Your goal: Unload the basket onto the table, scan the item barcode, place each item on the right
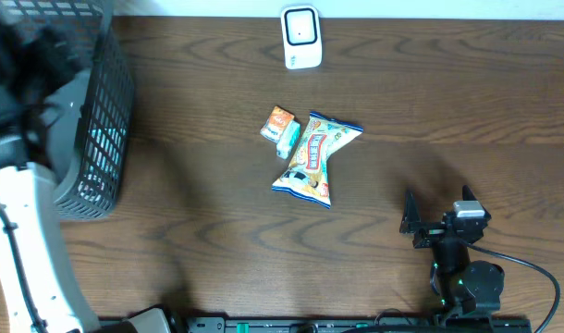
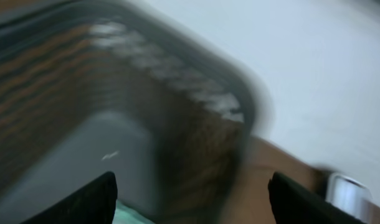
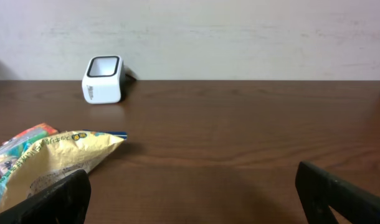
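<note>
A yellow snack bag point(image 1: 316, 157) lies mid-table with a small orange packet point(image 1: 281, 128) touching its upper left. The white barcode scanner point(image 1: 300, 37) stands at the far edge. My right gripper point(image 1: 436, 205) rests low at the near right, open and empty; in its wrist view the gripper point(image 3: 193, 193) faces the scanner point(image 3: 103, 79), with the bag point(image 3: 53, 162) at the left. My left gripper point(image 2: 193, 199) is open over the black mesh basket point(image 2: 177, 112), nothing between its fingers; that view is motion-blurred. A teal item point(image 2: 131, 214) lies in the basket below it.
The black mesh basket point(image 1: 111, 111) stands at the table's left end, with the left arm point(image 1: 23, 213) reaching over it. Bare wood lies between the right gripper and the scanner.
</note>
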Controlling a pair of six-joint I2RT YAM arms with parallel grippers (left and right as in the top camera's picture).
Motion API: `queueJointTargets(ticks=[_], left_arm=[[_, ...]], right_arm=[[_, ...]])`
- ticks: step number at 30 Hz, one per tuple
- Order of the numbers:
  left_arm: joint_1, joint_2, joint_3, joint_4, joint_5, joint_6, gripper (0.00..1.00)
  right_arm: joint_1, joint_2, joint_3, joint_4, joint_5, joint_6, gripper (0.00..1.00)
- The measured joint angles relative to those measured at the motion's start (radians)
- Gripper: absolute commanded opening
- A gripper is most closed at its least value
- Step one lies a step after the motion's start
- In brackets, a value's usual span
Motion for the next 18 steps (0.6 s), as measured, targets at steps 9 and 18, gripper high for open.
queueJointTargets(ticks=[9, 18], left_arm=[[0.28, 0.194, 0.0, -0.292, -0.026, 0.222, 0.85], [0.296, 0.408, -0.002, -0.381, 0.046, 0.307, 0.85]], right_arm=[[0.0, 0.0, 0.0, 0.0, 0.0, 0.0, 0.99], [0.0, 0.0, 0.0, 0.0, 0.0, 0.0, 0.99]])
